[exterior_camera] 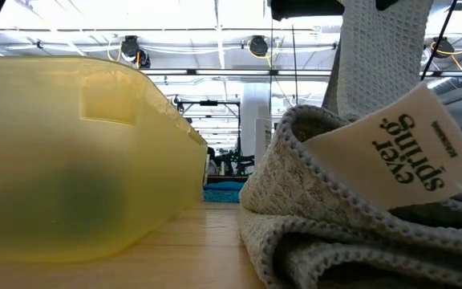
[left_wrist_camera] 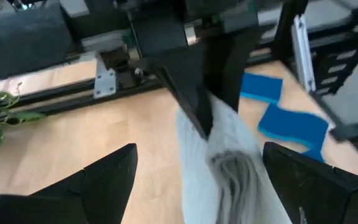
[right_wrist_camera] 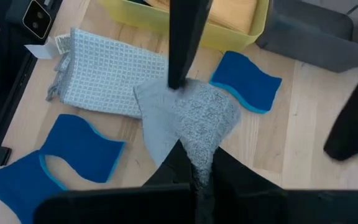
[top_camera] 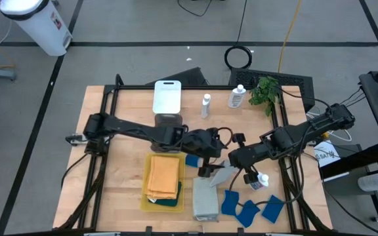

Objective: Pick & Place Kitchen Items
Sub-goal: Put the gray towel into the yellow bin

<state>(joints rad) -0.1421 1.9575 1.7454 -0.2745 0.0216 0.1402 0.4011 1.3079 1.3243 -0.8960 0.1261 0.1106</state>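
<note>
Right gripper [top_camera: 223, 169] is pinched shut on a pale grey cloth [right_wrist_camera: 188, 121], lifting one end off the table just beside the yellow tray [top_camera: 146, 190]. The right wrist view shows its waffle weave and the blue sponges [right_wrist_camera: 246, 79] around it. Left gripper [left_wrist_camera: 194, 168] hangs close above the same cloth, fingers spread apart. An orange cloth [top_camera: 163, 176] lies in the yellow tray. At table level, the cloth's paper label [exterior_camera: 403, 152] fills the foreground.

A pale grey waffle-weave folded cloth [right_wrist_camera: 114, 81] lies on the light wooden surface [top_camera: 120, 137]. Blue wavy-edged sponges [right_wrist_camera: 246, 81] show teal rims. A yellow rectangular plastic tray [top_camera: 146, 187] holds an orange folded cloth [top_camera: 164, 177].
</note>
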